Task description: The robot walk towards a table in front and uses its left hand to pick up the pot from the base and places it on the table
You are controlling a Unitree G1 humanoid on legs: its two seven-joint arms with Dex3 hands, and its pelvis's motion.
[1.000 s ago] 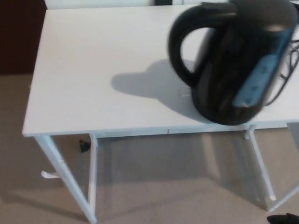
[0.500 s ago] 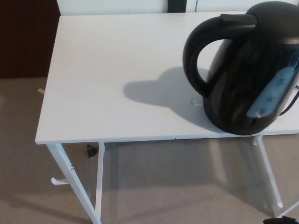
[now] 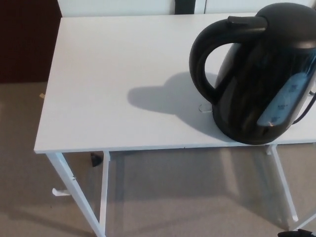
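While the left robot hand is out of the head view and only a black tip of the right robot hand shows at the bottom right corner, so that the set of their fingers cannot be told, the one black electric kettle [image 3: 256, 79] stands upright at the right end of the table [image 3: 113, 59], close to its front edge. Its body is rounded and glossy, wider at the bottom than at the lid, and part of it runs out of the picture on the right. Whether a separate base lies under it cannot be made out. A single thick loop handle [image 3: 197, 54] curves out from the lid toward the left. One narrow, pale blue water gauge [image 3: 286, 96] runs slantwise down the side facing the camera. A thin dark cord [image 3: 312, 106] shows just beside the kettle at the picture's right edge. The kettle's shadow [image 3: 158, 96] falls leftward across the tabletop.

The table is a single flat, smooth, matte white slab with square corners. It rests on thin white metal legs [image 3: 74, 192]: two show under the left end, one slanted and one straight, and at least one under the right.

Beneath lies beige carpet [image 3: 173, 197] with a short, even pile. One small black object [image 3: 95, 159] sits on it under the table's left end; what it is cannot be told. A dark brown panel [image 3: 24, 39] fills the upper left corner.
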